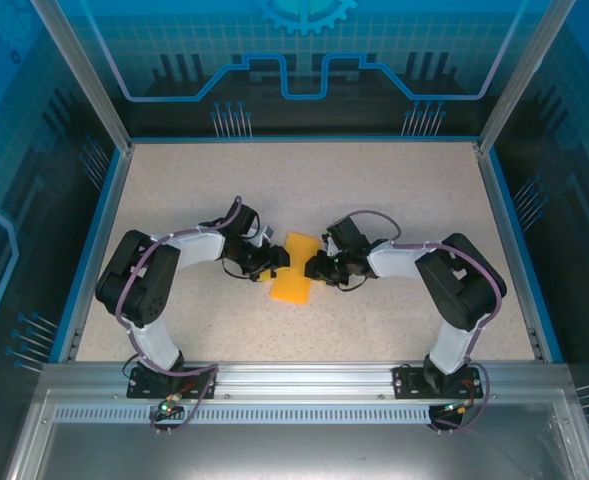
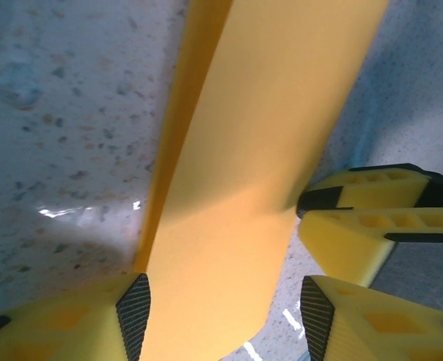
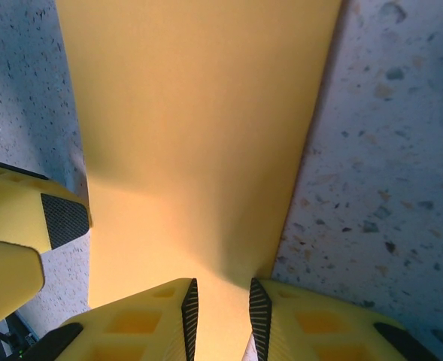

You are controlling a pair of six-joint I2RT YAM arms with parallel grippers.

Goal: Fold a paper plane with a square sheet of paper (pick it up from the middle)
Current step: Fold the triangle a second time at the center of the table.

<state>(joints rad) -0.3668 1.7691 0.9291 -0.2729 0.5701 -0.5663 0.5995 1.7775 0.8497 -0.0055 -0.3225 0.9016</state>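
Paper (image 1: pixel 292 280), a thin orange-yellow folded sheet, lies on the speckled worktop (image 1: pixel 374 200) between the wide-spread left fingers (image 2: pixel 135 316). The right fingers (image 3: pixel 185 316) (narrowly parted) meet its opposite edge; whether they grip it I cannot tell.

paper (image 3: pixel 198 113) cropped, right pincer (image 3: pixel 223 289) grip unclear

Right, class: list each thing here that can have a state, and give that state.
sheet of paper: folded over into a narrower shape, not yet a plane, lying between the two grippers.
left gripper: open, jaws either side of the paper.
right gripper: partly open, at the paper's edge.
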